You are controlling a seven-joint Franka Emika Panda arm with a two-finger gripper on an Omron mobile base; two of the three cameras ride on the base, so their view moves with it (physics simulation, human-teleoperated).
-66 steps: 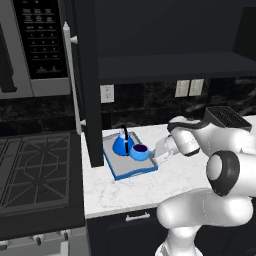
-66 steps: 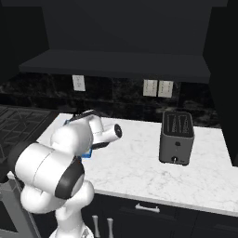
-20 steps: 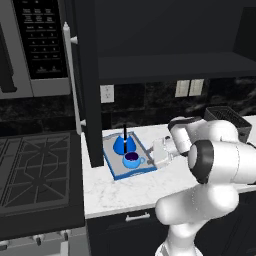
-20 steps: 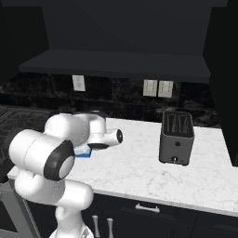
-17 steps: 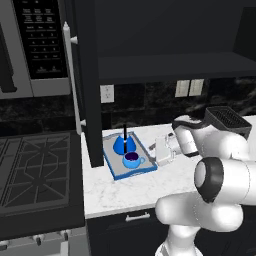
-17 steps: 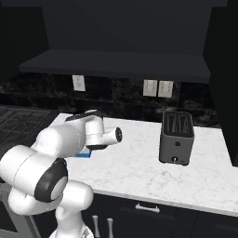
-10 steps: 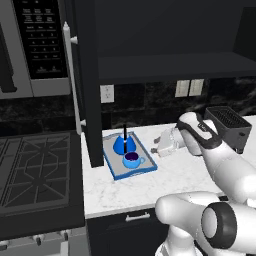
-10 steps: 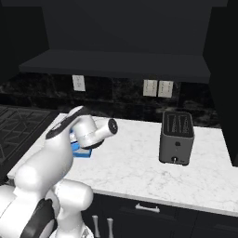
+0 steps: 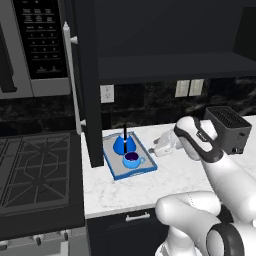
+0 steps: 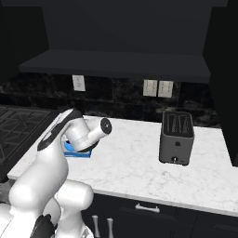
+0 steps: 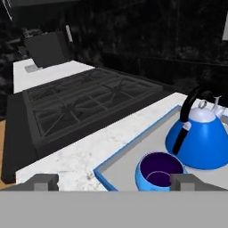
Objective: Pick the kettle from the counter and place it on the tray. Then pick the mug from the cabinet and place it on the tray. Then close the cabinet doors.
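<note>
The counter (image 9: 150,185) is running white and veined from the black stove (image 9: 35,175) on the left to the toaster (image 9: 229,129) on the right. The cabinet (image 9: 165,60) above it is standing open, its left door (image 9: 85,85) swung out edge-on with the silver bar handle (image 9: 70,85) facing the microwave (image 9: 35,45). The tray (image 9: 114,169) is sitting on the counter near the stove. The kettle (image 9: 124,144) is standing upright at the tray's back half; the mug (image 9: 132,160) is sitting just in front of it, close beside it. My gripper (image 9: 156,148) is hanging empty just right of the tray, pointing toward it, fingers (image 11: 44,181) spread wide with nothing between them.
</note>
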